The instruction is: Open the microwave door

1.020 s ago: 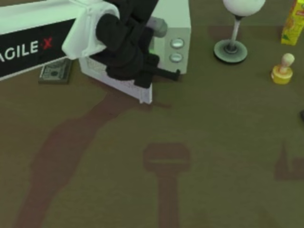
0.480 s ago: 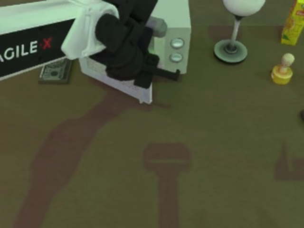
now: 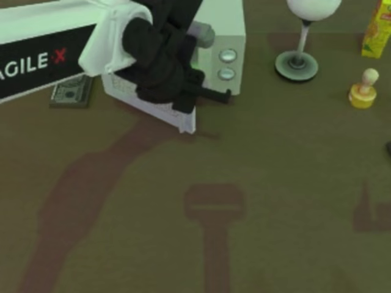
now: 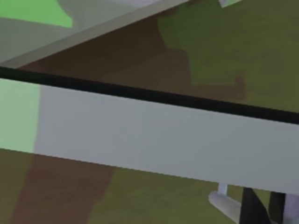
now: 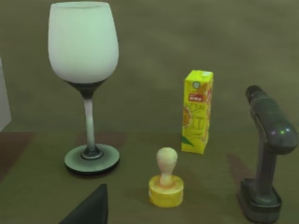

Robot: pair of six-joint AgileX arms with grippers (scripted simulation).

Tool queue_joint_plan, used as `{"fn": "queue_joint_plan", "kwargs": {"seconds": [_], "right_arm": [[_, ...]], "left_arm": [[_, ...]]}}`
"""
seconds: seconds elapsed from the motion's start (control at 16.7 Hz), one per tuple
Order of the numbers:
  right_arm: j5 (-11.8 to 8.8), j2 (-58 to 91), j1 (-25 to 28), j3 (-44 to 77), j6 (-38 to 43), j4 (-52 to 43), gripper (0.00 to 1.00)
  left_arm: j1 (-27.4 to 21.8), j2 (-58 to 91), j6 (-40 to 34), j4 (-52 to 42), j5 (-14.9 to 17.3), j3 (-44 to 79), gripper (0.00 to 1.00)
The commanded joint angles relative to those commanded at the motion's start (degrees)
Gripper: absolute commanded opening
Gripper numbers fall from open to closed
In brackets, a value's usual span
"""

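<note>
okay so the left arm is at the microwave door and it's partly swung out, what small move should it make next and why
Probably keep drawing the microwave door outward along its arc. In the top view it stands only partly open, its free edge angled out from the microwave, with the left gripper right at that edge. How the jaws stand is hidden. The right arm is out of the top view.

the left arm [image 3: 43, 43] bears "agile x"; the juice carton's [image 5: 197, 112] label is unreadable.
</note>
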Motion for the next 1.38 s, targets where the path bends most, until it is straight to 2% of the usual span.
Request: {"fn": "queue_joint_plan", "kwargs": {"seconds": [0.42, 0.78, 1.38], "right_arm": [[0.0, 0.0, 0.0, 0.0, 0.0, 0.0, 1.0], [0.0, 0.0, 0.0, 0.0, 0.0, 0.0, 1.0], [0.0, 0.0, 0.0, 0.0, 0.0, 0.0, 1.0]], "left_arm": [[-0.1, -0.4, 0.6, 0.3, 0.8, -0.6, 0.0], [2.1, -4.2, 7.5, 1.6, 4.3, -5.9, 0.0], [2.2, -4.5, 7.7, 1.8, 4.5, -6.0, 0.0]]}}
